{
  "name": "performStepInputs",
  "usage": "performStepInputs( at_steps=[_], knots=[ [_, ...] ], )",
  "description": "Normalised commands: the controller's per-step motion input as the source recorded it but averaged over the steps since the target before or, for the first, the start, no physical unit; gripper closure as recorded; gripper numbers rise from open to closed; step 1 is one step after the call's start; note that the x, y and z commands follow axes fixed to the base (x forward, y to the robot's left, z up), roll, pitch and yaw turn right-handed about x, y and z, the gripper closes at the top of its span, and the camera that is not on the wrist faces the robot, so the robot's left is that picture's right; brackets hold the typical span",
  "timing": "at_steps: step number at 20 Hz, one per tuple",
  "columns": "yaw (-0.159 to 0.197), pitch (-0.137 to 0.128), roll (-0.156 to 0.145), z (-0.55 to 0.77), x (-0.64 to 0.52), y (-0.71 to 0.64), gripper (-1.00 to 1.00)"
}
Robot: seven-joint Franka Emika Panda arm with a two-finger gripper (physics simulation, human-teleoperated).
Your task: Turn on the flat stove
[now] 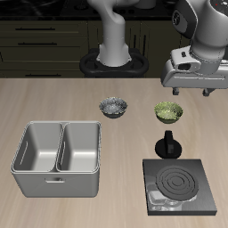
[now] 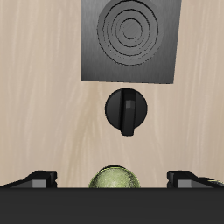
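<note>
The flat stove (image 1: 178, 184) is a dark-grey square plate near the table's front edge, and its concentric burner rings are dark. Its black round knob (image 1: 168, 145) sits on the wood just behind the plate. In the wrist view the stove (image 2: 131, 39) and the knob (image 2: 128, 109) show straight below the camera, with the knob's bar pointing away from the plate. My gripper (image 1: 192, 89) hangs high above the table, behind the knob. It is open and empty, with its fingertips (image 2: 39, 179) wide apart.
A green bowl (image 1: 168, 111) stands on the table just behind the knob, under the gripper, and shows in the wrist view (image 2: 115, 179). A grey patterned bowl (image 1: 115, 108) stands beside it. A grey two-basin sink (image 1: 58, 158) sits near the front edge.
</note>
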Motion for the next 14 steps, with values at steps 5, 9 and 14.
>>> performStepInputs(
  at_steps=[5,9,14],
  knots=[
    [0.002,0.010,-0.016,-0.10,0.21,0.06,-1.00],
    [0.017,0.035,-0.019,-0.20,0.23,0.13,-1.00],
    [0.012,-0.002,-0.002,-0.10,0.13,0.13,-1.00]
  ],
)
